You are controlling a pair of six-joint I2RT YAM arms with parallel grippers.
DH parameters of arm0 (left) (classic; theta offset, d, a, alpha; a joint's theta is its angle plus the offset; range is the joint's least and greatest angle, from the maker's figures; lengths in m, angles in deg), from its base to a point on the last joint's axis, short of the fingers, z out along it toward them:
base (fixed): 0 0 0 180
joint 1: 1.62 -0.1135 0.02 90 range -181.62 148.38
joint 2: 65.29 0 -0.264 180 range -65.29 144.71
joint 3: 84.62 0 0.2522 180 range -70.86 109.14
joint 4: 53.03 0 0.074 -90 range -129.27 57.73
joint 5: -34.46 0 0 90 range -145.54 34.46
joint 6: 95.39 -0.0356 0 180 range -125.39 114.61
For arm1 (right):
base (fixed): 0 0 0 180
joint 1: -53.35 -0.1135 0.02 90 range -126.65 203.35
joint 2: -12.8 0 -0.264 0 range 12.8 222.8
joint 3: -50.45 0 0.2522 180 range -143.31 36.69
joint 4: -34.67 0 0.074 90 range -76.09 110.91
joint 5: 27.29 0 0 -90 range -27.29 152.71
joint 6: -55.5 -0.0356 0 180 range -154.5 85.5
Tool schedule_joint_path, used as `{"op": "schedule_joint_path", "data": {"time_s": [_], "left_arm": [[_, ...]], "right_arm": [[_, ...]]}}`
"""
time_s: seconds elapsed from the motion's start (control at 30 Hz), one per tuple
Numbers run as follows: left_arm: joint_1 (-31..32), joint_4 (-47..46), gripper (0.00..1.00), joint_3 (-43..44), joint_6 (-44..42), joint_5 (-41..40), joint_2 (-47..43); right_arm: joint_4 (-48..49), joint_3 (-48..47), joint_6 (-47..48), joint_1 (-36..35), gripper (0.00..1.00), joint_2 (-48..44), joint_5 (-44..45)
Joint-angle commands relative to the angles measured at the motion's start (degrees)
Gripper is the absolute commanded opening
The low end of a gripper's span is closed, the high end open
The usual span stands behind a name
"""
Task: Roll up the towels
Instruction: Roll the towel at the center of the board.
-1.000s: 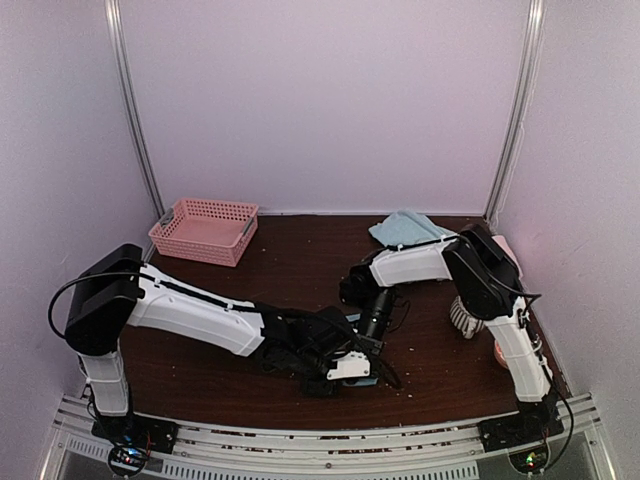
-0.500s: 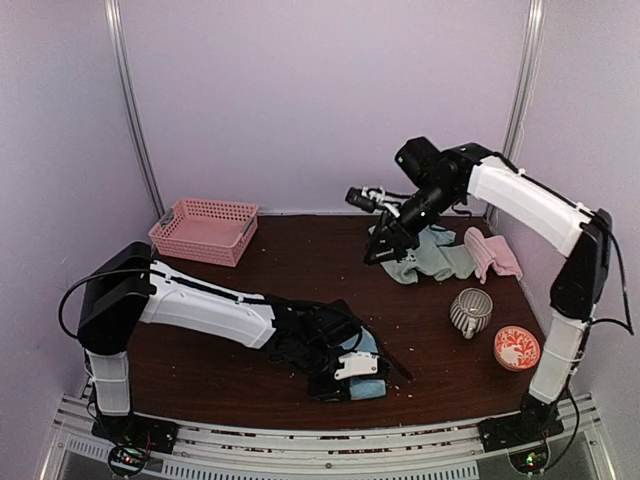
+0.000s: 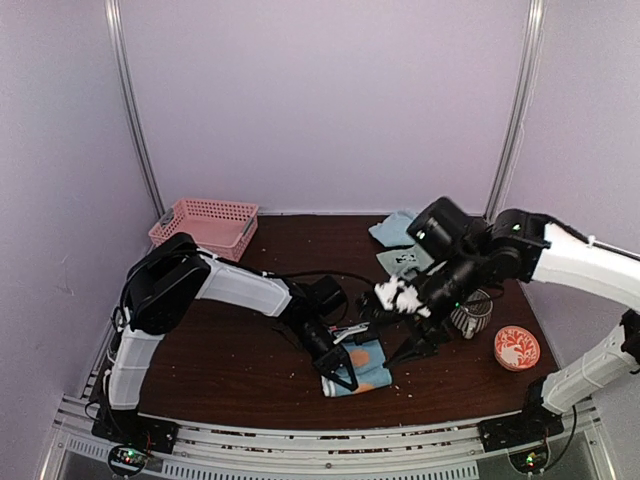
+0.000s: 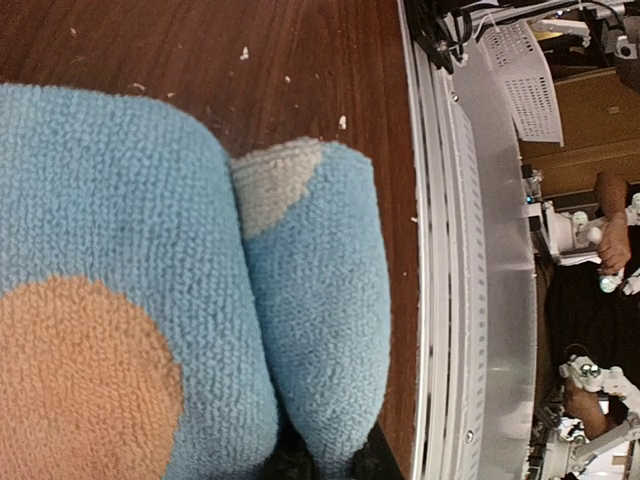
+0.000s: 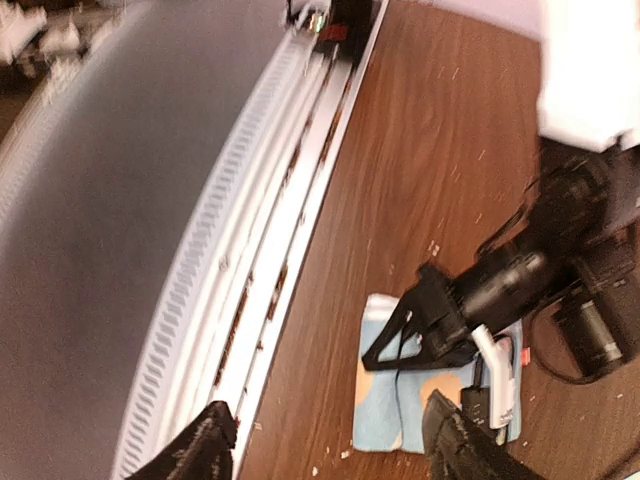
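Note:
A light blue towel with orange spots point(image 3: 372, 364) lies folded near the table's front edge. My left gripper point(image 3: 342, 372) is shut on a fold of it. In the left wrist view that towel point(image 4: 150, 250) fills the left and lower part of the frame, and a ridge of cloth runs down between the dark fingertips point(image 4: 372, 462). My right gripper point(image 3: 420, 345) hovers just right of the towel, jaws open and empty. Its wrist view shows the spotted towel point(image 5: 385, 410) and the left gripper point(image 5: 440, 315) lying over it, ahead of the furry fingers point(image 5: 205, 445). A plain light blue towel point(image 3: 393, 228) and a sage green one point(image 3: 404, 262) lie at the back.
A pink basket point(image 3: 205, 230) stands at the back left. A ribbed grey cup point(image 3: 472, 318) sits partly behind the right arm, with a red patterned bowl point(image 3: 517, 347) to its right. The metal rail point(image 5: 250, 260) runs along the table's front edge. Crumbs dot the wood.
The right arm rose from the spotted towel, its jaws now wider apart. The left arm shifted while holding the towel, which now lies more exposed.

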Motion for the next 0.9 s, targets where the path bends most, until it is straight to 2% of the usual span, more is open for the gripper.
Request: {"op": "schedule_joint_path", "data": {"time_s": [0.0,0.07,0.13,0.27,0.57,0.73,0.8,0.87], "left_arm": [[0.6,3.5,0.0,0.0,2.5,0.9,5.7],[0.2,3.2,0.0,-0.4,3.3,0.5,6.1],[-0.1,2.5,0.0,-1.0,5.0,-0.7,6.2],[-0.2,2.4,0.0,-1.0,5.5,-1.1,6.3],[-0.2,2.4,0.0,-1.1,5.4,-0.3,6.5],[-0.2,2.3,0.0,-0.7,5.4,-0.3,6.6],[-0.3,2.3,0.0,-0.5,5.4,-0.3,6.7],[-0.3,2.4,0.0,-0.4,5.3,-0.6,6.5]], "right_arm": [[2.6,9.4,2.3,-4.5,0.55,1.8,15.7],[6.2,13.1,1.0,-6.3,0.5,2.2,18.1],[14.0,17.1,-1.9,-7.8,0.46,2.4,24.5],[23.9,23.3,-3.2,-9.4,0.44,4.4,32.3],[32.4,26.7,-3.5,-10.7,0.47,12.2,35.9],[33.6,26.9,-3.2,-10.9,0.45,15.0,33.8],[33.4,26.8,-3.0,-11.1,0.39,16.0,32.5],[32.3,26.4,-2.9,-11.1,0.24,17.3,31.1]]}}
